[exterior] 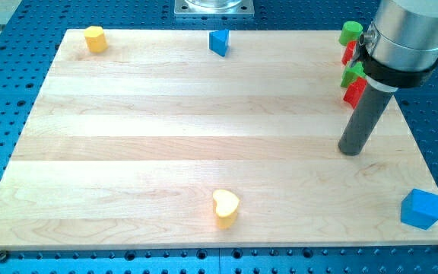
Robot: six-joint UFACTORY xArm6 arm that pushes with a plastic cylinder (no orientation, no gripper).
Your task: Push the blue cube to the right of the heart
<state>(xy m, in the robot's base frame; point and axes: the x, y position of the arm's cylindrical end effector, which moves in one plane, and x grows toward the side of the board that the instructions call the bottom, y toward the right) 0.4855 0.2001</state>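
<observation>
The blue cube (420, 208) sits near the board's bottom right corner. The yellow heart (225, 208) lies at the bottom middle of the board, far to the view's left of the cube. My tip (350, 150) rests on the board at the right side, above and to the left of the blue cube and well apart from it. The rod rises from the tip toward the view's top right.
A yellow block (94, 38) sits at the top left. A blue block (219, 42) sits at the top middle. Green (349, 33) and red (354, 92) blocks cluster at the top right, partly hidden behind the arm. The wooden board (128, 137) lies on a blue perforated table.
</observation>
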